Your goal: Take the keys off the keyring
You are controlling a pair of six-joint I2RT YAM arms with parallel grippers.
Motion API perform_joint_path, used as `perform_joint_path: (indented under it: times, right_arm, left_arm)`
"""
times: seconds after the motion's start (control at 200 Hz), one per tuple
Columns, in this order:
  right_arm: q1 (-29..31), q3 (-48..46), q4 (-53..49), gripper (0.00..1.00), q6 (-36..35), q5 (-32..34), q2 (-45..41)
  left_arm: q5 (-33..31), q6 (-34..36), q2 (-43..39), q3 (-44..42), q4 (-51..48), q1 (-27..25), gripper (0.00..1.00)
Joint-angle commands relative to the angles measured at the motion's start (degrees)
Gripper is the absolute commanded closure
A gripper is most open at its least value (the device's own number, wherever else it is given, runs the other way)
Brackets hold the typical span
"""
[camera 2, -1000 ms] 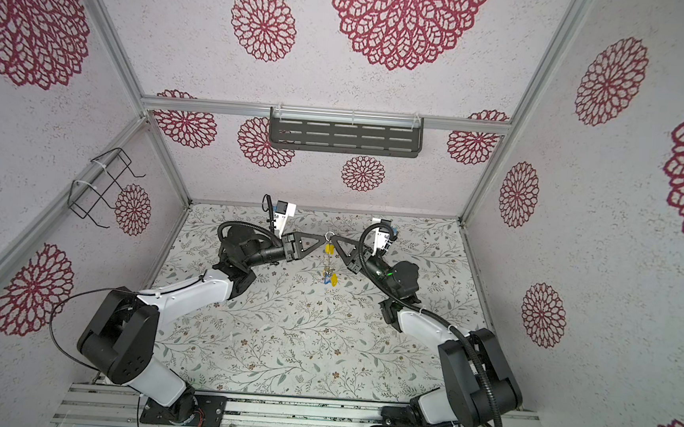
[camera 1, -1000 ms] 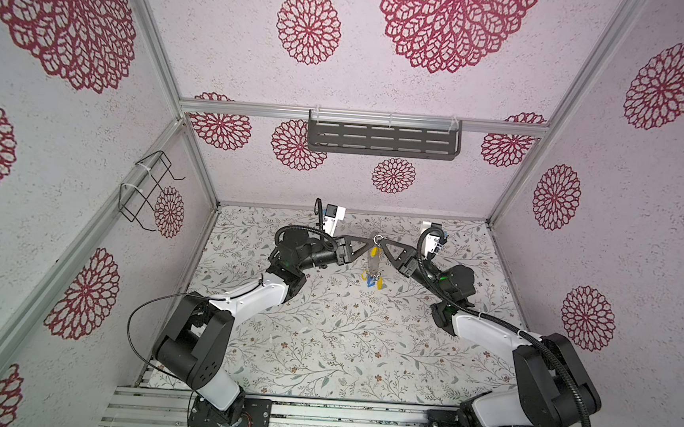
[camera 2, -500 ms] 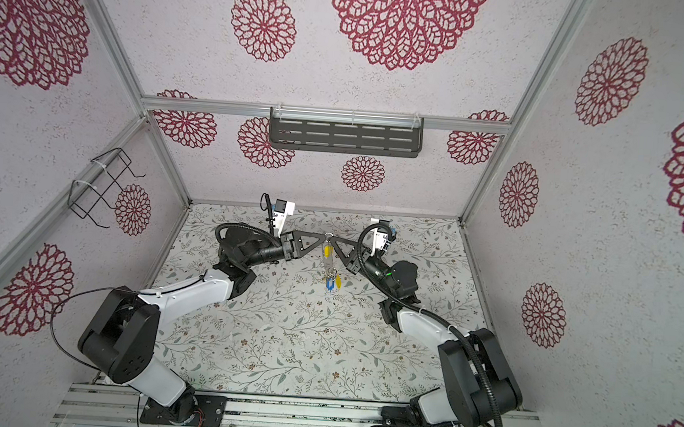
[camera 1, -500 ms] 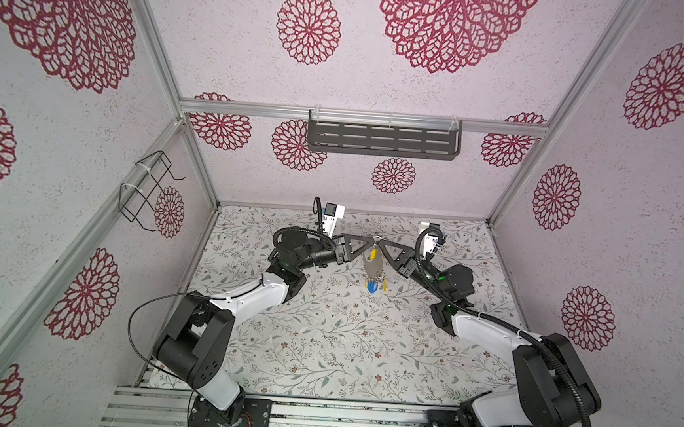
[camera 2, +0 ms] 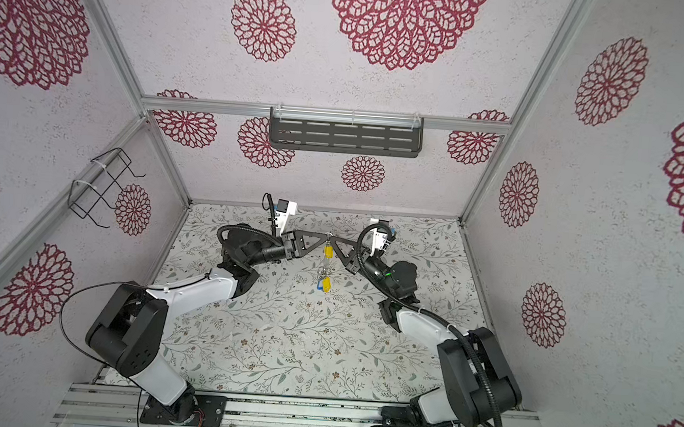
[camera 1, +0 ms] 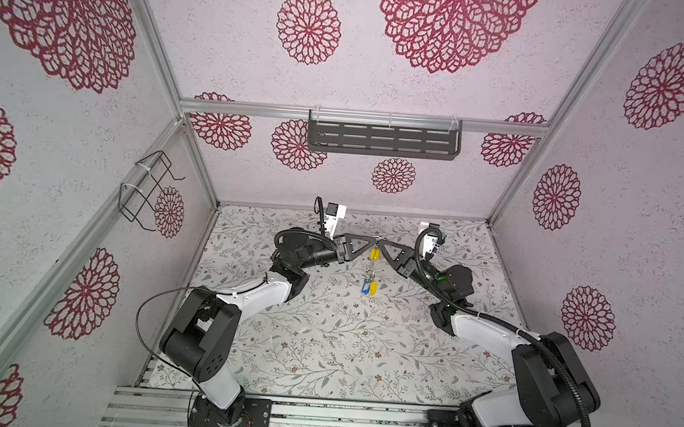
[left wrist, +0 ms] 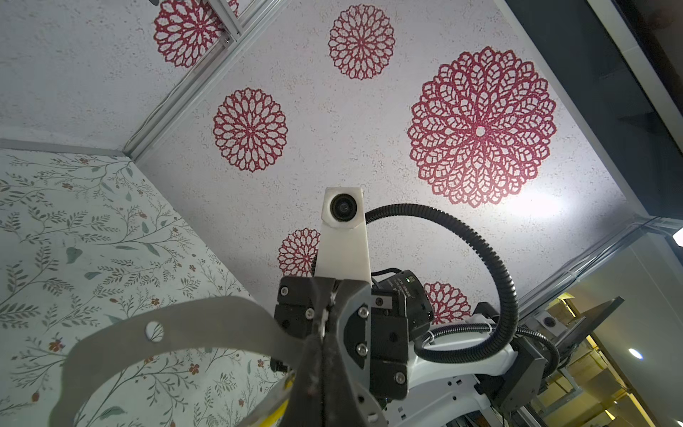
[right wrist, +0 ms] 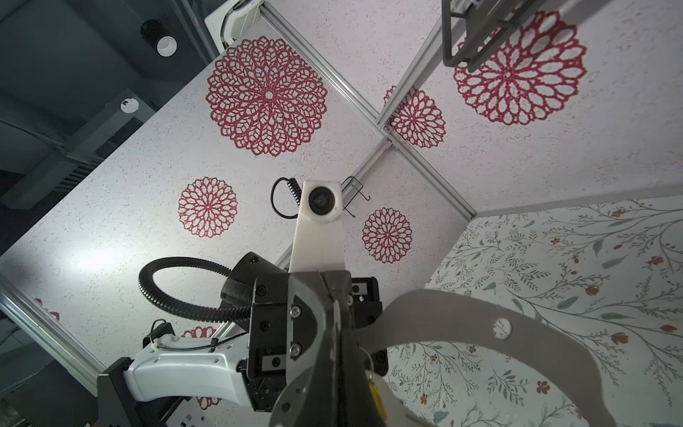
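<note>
Above the bench point(camera 1: 323, 345), the left gripper point(camera 1: 371, 240) and right gripper point(camera 1: 382, 242) meet tip to tip, fingers pressed together, pinching the keyring point(left wrist: 207, 321) aloft. The keys point(camera 1: 369, 286) dangle beneath it; none looks removed yet.

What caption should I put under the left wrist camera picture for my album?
Nose to nose, the left pincer and the right pincer pinch the grey keyring, a yellow key peeking out.
</note>
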Motion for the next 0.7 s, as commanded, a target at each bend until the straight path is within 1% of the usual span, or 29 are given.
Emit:
perform_joint_path:
  times: [0.0,0.1,0.16,0.23,0.26,0.295,0.365,0.42,0.535,0.595,0.661,0.696]
  right_arm:
    - [1.19,2.47,3.81,1.0,-0.91,-1.03,-0.16]
    - [1.23,2.24,2.69,1.0,-1.82,-1.4,-0.62]
    - [1.08,2.15,-0.91,1.0,-3.8,-1.4,-1.93]
    - [0.77,2.04,-7.5,1.0,-8.57,-1.11,-4.21]
    - [0.7,1.91,-10.8,1.0,-10.73,-0.62,-5.59]
    - [0.58,1.99,-14.5,0.96,-13.3,0.09,-6.96]
    - [0.57,2.32,-20.1,0.96,-17.41,1.27,-9.13]
    - [0.6,2.63,-22.09,0.96,-18.76,1.52,-9.88]
    - [0.61,3.01,-21.87,0.96,-18.69,0.81,-9.67]
    - [0.63,3.21,-21.25,0.9,-18.17,0.5,-9.25]
    - [0.62,3.45,-21.08,0.79,-18.14,0.15,-9.02]
    - [0.61,3.77,-21.17,0.78,-18.13,-0.23,-8.96]
  left_arm:
    - [0.97,1.05,-0.12,1.54,-0.16,-0.54,1.0]
    - [1.39,2.39,-0.77,1.49,-2.37,-0.49,1.0]
    - [2.25,3.83,-1.46,1.72,-4.6,-0.38,1.0]
    - [2.19,6.18,-2.87,1.81,-8.42,-0.13,1.0]
    - [1.68,7.88,-3.71,2.04,-11.48,-0.05,1.0]
    - [0.74,10.41,-4.88,2.38,-15.48,-0.05,1.0]
    - [-1.37,15.7,-6.86,3.56,-23.65,-0.18,1.0]
    - [-1.78,17.75,-7.55,4.07,-26.34,-0.38,1.0]
    - [-1.05,17.46,-7.46,4.52,-26.23,-0.36,1.0]
    - [-0.57,17.11,-7.08,4.61,-25.95,-0.49,1.0]
    - [-0.6,16.81,-7.07,4.51,-25.63,-0.42,1.0]
    - [-0.58,16.73,-7.05,4.53,-25.62,-0.42,1.0]
